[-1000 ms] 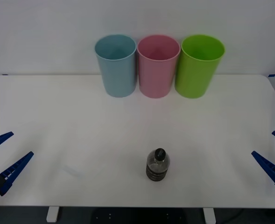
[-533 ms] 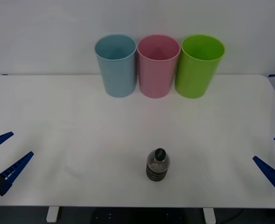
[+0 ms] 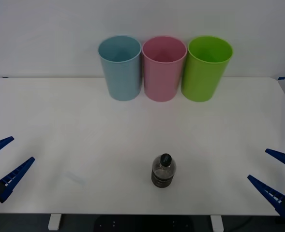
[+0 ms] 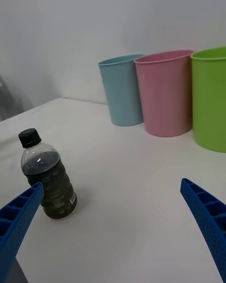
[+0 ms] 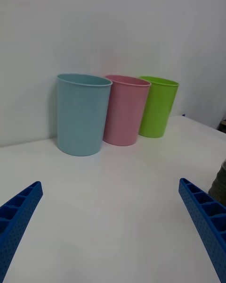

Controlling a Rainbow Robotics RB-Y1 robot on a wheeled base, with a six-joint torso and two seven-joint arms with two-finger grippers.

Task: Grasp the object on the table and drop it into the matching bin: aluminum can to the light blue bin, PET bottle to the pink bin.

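Observation:
A small clear PET bottle (image 3: 163,171) with a black cap and a dark lower band stands upright near the front edge of the white table (image 3: 74,125); it also appears as the bottle (image 4: 47,175) in the right wrist view. Along the back stand the light blue bin (image 3: 120,67), the pink bin (image 3: 163,68) and a lime green bin (image 3: 206,68). My right gripper (image 3: 274,176) is open at the table's front right, well to the right of the bottle. My left gripper (image 3: 3,162) hangs open at the front left edge.
The three bins stand close together in a row against the white wall, seen from the wrists as the blue bin (image 5: 82,114), pink bin (image 4: 165,93) and green bin (image 4: 210,104). Bare tabletop lies between the bottle and the bins.
My right gripper has moved inward and toward the front of the table, closer to the bottle. The left gripper and the bottle have stayed put.

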